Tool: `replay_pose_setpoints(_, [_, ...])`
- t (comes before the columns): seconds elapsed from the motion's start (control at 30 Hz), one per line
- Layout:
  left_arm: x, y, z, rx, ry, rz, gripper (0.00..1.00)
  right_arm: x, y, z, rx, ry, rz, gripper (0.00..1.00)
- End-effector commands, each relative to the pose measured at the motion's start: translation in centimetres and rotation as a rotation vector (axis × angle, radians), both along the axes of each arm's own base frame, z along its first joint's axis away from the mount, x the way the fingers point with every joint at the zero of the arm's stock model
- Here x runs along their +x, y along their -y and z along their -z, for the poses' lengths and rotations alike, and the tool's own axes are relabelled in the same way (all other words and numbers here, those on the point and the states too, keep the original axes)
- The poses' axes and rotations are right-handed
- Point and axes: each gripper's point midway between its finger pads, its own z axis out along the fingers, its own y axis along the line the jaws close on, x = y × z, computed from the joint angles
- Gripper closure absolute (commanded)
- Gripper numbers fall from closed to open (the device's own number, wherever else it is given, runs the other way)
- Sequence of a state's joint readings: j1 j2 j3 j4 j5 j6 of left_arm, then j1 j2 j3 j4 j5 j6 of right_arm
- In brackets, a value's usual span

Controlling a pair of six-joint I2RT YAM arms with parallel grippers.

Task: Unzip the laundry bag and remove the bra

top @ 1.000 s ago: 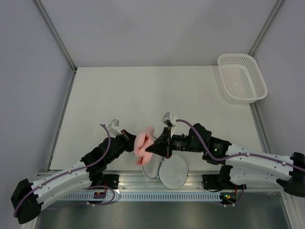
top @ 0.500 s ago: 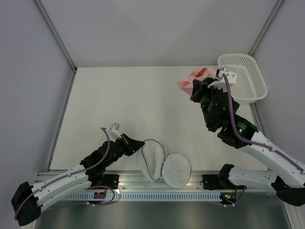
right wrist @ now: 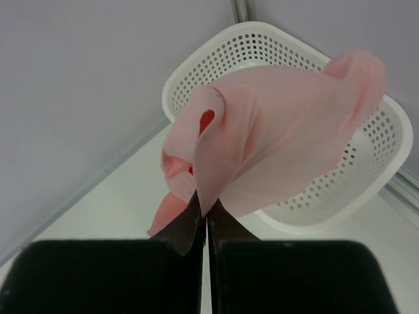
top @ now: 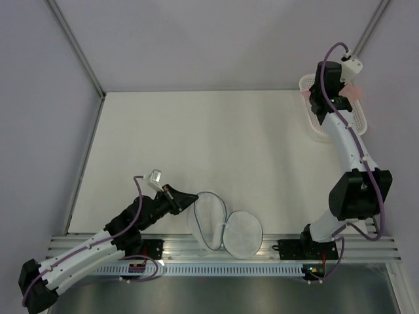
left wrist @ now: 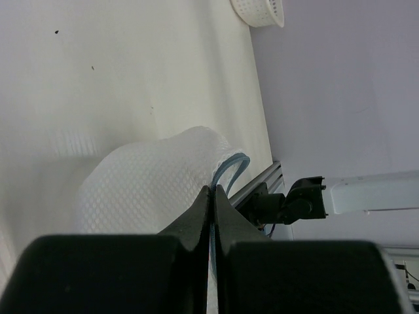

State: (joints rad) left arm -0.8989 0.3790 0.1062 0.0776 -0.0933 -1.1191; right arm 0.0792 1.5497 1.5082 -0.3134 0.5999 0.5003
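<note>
Right gripper (right wrist: 204,221) is up at the far right corner, jaws pinched tight on one fold of the bra (right wrist: 281,131). The bra hangs free in the air over the basket (right wrist: 340,196), well apart from the bag (top: 226,227). The bag lies unzipped at the near edge between the arm bases, its two round halves splayed. Left gripper (left wrist: 214,195) is clamped on the bag's rim, the zipper edge running between its fingers.

Handling, my read: the bra is light and limp and drapes from a single pinch. Thin fabric may slide, so a bunched fold or seam is the safer hold. The bag's mesh is soft and collapses; its rim is the firmest place to grip.
</note>
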Motion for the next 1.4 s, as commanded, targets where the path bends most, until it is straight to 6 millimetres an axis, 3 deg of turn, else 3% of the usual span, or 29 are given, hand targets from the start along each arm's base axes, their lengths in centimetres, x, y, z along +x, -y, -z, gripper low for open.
replay_pose_setpoints(0.0, [-0.4,0.0,-0.9,-0.008,0.009,0.019,0.98,3.9,2.2,-1.7,0.101,0.082,-0.005,1.0])
replay_pose_setpoints(0.07, [-0.3,-0.1,-1.2,-0.004,0.012,0.017,0.98,6.4,3.6,1.3,0.124,0.033,0.005,0.99])
replay_pose_setpoints(0.13, [-0.4,0.0,-1.5,-0.005,0.01,0.018,0.98,8.3,4.9,1.4,0.155,0.04,-0.008,1.0])
replay_pose_setpoints(0.17, [-0.4,0.0,-1.6,-0.008,0.011,0.018,0.98,9.8,5.6,4.2,0.17,-0.011,-0.003,1.0])
replay_pose_setpoints(0.23, [-0.3,-0.1,-2.2,-0.016,0.019,0.012,0.98,11.3,6.8,4.1,0.207,-0.017,0.001,1.0])
replay_pose_setpoints(0.27, [-0.3,-0.2,-1.9,-0.002,0.007,0.007,0.98,12.6,7.3,7.2,0.242,-0.065,0.007,1.0])
replay_pose_setpoints(0.33, [-0.1,-0.3,-2.2,0.0,0.011,-0.003,0.98,13.9,8.3,7.6,0.277,-0.061,-0.007,0.99])
replay_pose_setpoints(0.37, [-0.1,-0.4,-2.2,0.003,0.012,-0.007,0.98,14.7,8.7,10.1,0.294,-0.093,0.002,1.0])
replay_pose_setpoints(0.4, [0.0,-0.5,-2.3,0.006,0.013,-0.013,0.98,15.3,9.4,9.9,0.301,-0.074,0.01,0.99])
replay_pose_setpoints(0.43, [0.2,-0.6,-2.3,0.01,0.015,-0.02,0.98,16.1,9.5,11.6,0.312,-0.091,-0.003,0.61])
replay_pose_setpoints(0.47, [0.2,-0.6,-2.2,0.016,0.013,-0.021,0.98,16.7,9.8,11.4,0.307,-0.072,-0.009,0.41])
replay_pose_setpoints(0.53, [0.3,-0.6,-2.1,0.022,0.013,-0.027,0.98,16.7,10.4,10.8,0.298,-0.049,0.002,0.17])
replay_pose_setpoints(0.63, [0.5,-0.8,-2.0,0.036,0.016,-0.039,0.98,16.4,10.5,9.8,0.269,0.061,-0.023,0.05])
replay_pose_setpoints(0.67, [0.6,-0.8,-1.9,0.036,0.014,-0.042,0.98,15.4,9.8,5.8,0.266,0.159,-0.059,0.02])
replay_pose_setpoints(0.7, [0.6,-0.7,-2.0,0.033,0.019,-0.043,0.98,15.1,9.6,6.3,0.266,0.217,-0.081,0.02])
replay_pose_setpoints(0.73, [0.7,-0.8,-1.9,0.035,0.021,-0.044,0.98,14.1,9.1,3.4,0.268,0.283,-0.102,0.02])
replay_pose_setpoints(0.8, [0.7,-0.8,-1.6,0.038,0.018,-0.046,0.98,13.0,7.8,2.9,0.287,0.313,-0.156,0.02])
replay_pose_setpoints(0.83, [0.7,-0.9,-1.3,0.045,0.015,-0.05,0.98,11.7,7.1,0.3,0.294,0.368,-0.178,0.02])
replay_pose_setpoints(0.9, [0.7,-1.1,-1.2,0.053,0.014,-0.054,0.98,9.5,6.1,0.9,0.296,0.378,-0.19,0.02])
replay_pose_setpoints(0.93, [0.7,-1.2,-1.0,0.058,0.012,-0.056,0.98,7.3,5.2,-2.4,0.269,0.44,-0.202,0.02])
replay_pose_setpoints(1.0, [0.7,-1.4,-1.5,0.05,0.031,-0.061,0.98,4.9,3.2,-1.1,0.231,0.414,-0.217,0.02])
replay_pose_setpoints(1.03, [0.8,-1.7,-1.2,0.068,0.035,-0.075,0.98,2.8,2.4,-3.5,0.209,0.451,-0.218,0.02])
replay_pose_setpoints(1.07, [0.9,-2.0,-1.5,0.063,0.045,-0.085,0.98,1.5,1.7,-1.3,0.219,0.377,-0.213,0.02])
replay_pose_setpoints(1.13, [1.2,-2.6,-1.3,0.072,0.045,-0.121,0.98,-1.4,-0.9,-2.2,0.208,0.352,-0.239,0.02])
replay_pose_setpoints(1.17, [1.2,-2.9,-0.9,0.084,0.036,-0.13,0.98,-2.9,-2.0,1.0,0.217,0.258,-0.243,0.03])
replay_pose_setpoints(1.2, [1.3,-3.2,-1.2,0.073,0.044,-0.146,0.98,-4.1,-5.0,1.5,0.202,0.229,-0.307,0.04])
replay_pose_setpoints(1.23, [1.3,-3.3,-1.1,0.072,0.045,-0.15,0.98,-6.3,-5.6,0.6,0.195,0.247,-0.296,0.05])
replay_pose_setpoints(1.27, [1.2,-3.5,-0.8,0.077,0.035,-0.153,0.98,-8.1,-7.9,4.1,0.211,0.15,-0.337,0.05])
replay_pose_setpoints(1.37, [0.9,-4.2,0.3,0.083,-0.008,-0.178,0.98,-13.1,-11.3,7.9,0.279,0.06,-0.425,0.07])
